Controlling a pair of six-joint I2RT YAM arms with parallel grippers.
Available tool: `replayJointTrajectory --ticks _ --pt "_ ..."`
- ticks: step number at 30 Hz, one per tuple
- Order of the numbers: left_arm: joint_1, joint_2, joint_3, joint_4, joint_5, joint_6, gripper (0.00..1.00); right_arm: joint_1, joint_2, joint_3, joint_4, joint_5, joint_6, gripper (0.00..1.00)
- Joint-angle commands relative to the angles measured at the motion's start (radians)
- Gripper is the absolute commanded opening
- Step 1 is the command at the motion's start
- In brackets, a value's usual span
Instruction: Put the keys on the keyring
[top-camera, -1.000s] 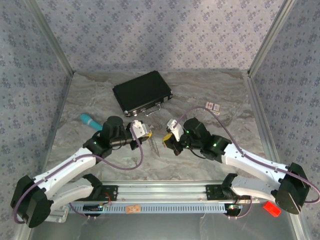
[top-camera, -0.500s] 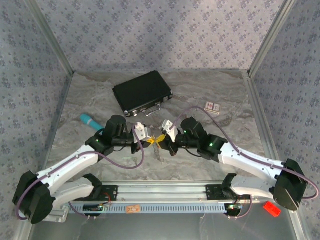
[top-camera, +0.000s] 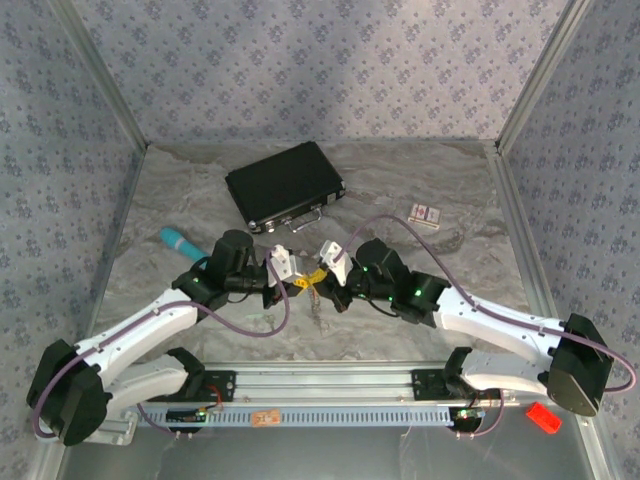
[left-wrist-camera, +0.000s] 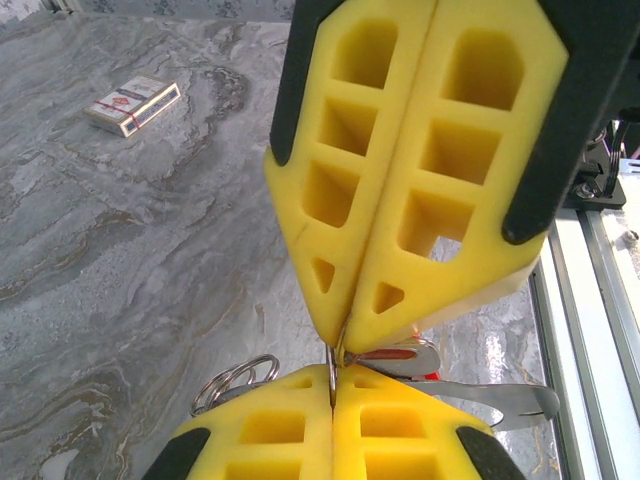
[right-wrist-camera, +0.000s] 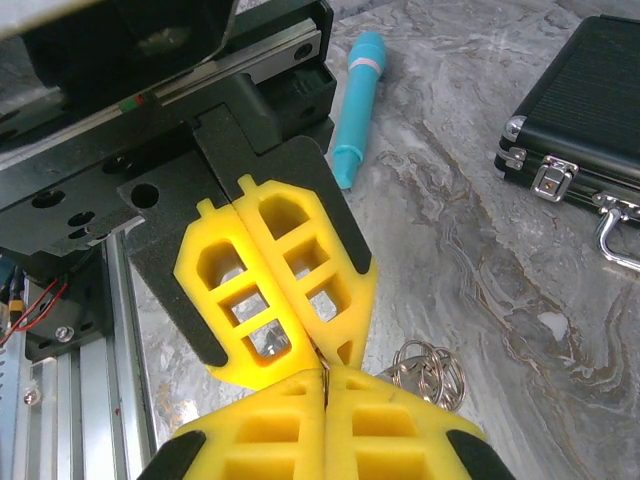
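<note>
My left gripper (top-camera: 302, 284) and right gripper (top-camera: 326, 282) meet tip to tip above the middle of the table, both shut. In the left wrist view, a thin metal wire of the keyring (left-wrist-camera: 332, 362) runs from my left gripper (left-wrist-camera: 333, 380) up into the right gripper (left-wrist-camera: 341, 338). A key with a red head (left-wrist-camera: 400, 358) and a silvery key blade (left-wrist-camera: 495, 400) hang just right of the tips. A cluster of small split rings (left-wrist-camera: 236, 378) hangs on the other side, the same rings (right-wrist-camera: 430, 370) as in the right wrist view. What hangs below the tips (top-camera: 313, 298) is too small to make out from above.
A black flat case (top-camera: 285, 185) lies behind the grippers, a teal pen-like stick (top-camera: 180, 241) to the left, and a small card box (top-camera: 426, 213) to the back right. The metal rail (top-camera: 320, 385) runs along the near edge. Patterned walls enclose the table.
The two grippers have closed the gap between them. The right gripper moved left and now touches the left gripper's tips; the hanging ring and keys stayed with the left gripper.
</note>
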Motion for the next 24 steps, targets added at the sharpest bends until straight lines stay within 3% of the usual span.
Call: replayJointTrajectory --ticks 1,18,24 --pt "0.001 0.001 0.042 -0.008 0.076 0.002 0.00 0.007 0.011 0.025 0.026 0.069 -0.007 0.00" --pt "-0.001 0.010 0.067 -0.019 0.094 -0.038 0.00 0.033 0.033 0.055 -0.064 0.336 0.013 0.00" --pt "-0.001 0.031 0.079 -0.018 0.073 -0.073 0.00 0.038 0.040 0.054 -0.013 0.326 0.079 0.00"
